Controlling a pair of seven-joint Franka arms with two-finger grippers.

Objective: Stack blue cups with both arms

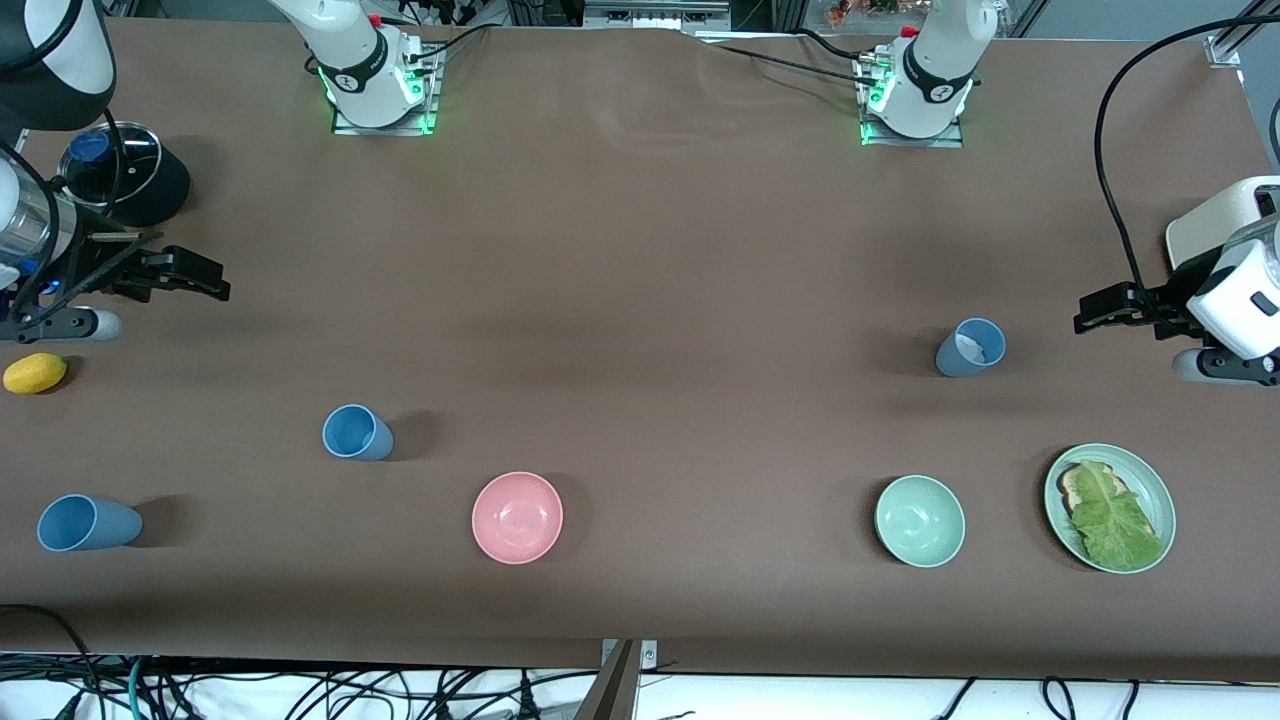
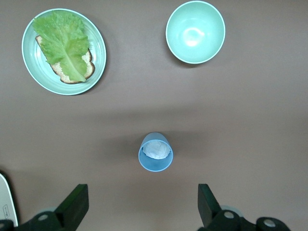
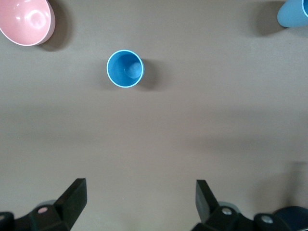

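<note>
Three blue cups stand apart on the brown table. A bright blue cup (image 1: 357,433) (image 3: 125,69) and a second one (image 1: 85,523) (image 3: 292,12), nearer the front camera, stand at the right arm's end. A duller grey-blue cup (image 1: 970,347) (image 2: 155,153) with a white patch inside stands at the left arm's end. My right gripper (image 1: 205,278) (image 3: 139,202) is open and empty, raised over the table at its end. My left gripper (image 1: 1090,312) (image 2: 140,209) is open and empty, raised beside the grey-blue cup.
A pink bowl (image 1: 517,517) (image 3: 26,19), a mint-green bowl (image 1: 920,521) (image 2: 195,32) and a green plate (image 1: 1160,490) (image 2: 98,45) with bread and lettuce sit near the front edge. A lemon (image 1: 35,373) and a lidded black pot (image 1: 120,170) are at the right arm's end.
</note>
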